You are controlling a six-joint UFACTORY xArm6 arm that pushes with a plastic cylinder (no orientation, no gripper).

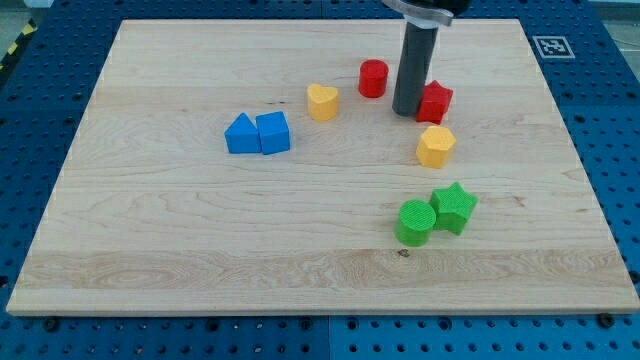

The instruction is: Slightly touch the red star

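The red star [437,101] lies on the wooden board [200,240] at the upper right of centre. My tip [407,111] stands right at the star's left side, touching or nearly touching it; the dark rod hides part of the star's left edge. A red cylinder [373,78] stands just to the upper left of the tip.
A yellow hexagon block [435,146] lies just below the red star. A yellow heart [322,102] lies left of the tip. Two blue blocks [258,133] sit together farther left. A green cylinder [415,222] and a green star [454,207] touch at the lower right.
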